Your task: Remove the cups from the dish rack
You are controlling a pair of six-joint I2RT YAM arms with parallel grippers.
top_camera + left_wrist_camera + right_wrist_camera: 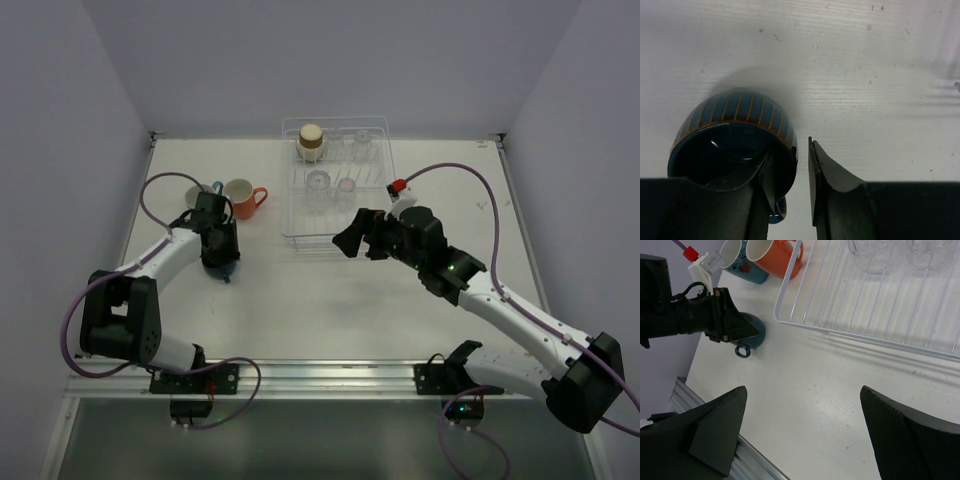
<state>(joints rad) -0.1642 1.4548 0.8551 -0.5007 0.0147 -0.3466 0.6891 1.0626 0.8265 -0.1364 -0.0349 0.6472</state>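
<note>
Top external view: the dish rack (335, 190), a pale wire grid, sits at the far middle of the table (330, 310). It holds a brown cup (312, 142) at its far-left corner and several clear tumblers (318, 184) across its rows. Just left of the rack, on the table, stand an orange mug (240, 198) and, beside it, a white-lined blue mug (195, 194) partly hidden by the left arm. The left gripper (222, 262) points down over a dark blue mug (226, 274) on the table, nearer than those two. The right gripper (350, 230) hangs at the rack's near edge, spread wide and holding nothing. Left wrist view: the dark blue mug (735, 117) stands upright, its outside banded with thin orange stripes, its glossy inside empty. One finger (771, 180) reaches inside the rim and the other stands outside. The jaws are released, with a strip of table showing between the outer finger and the wall. Right wrist view: the right gripper's (805, 432) jaws gape over bare table. Beyond them are the rack's near-left corner (785, 315) with two tumblers, the orange mug (772, 257), the flower-printed blue mug (737, 265), and the dark blue mug (754, 335) under the left gripper.
</note>
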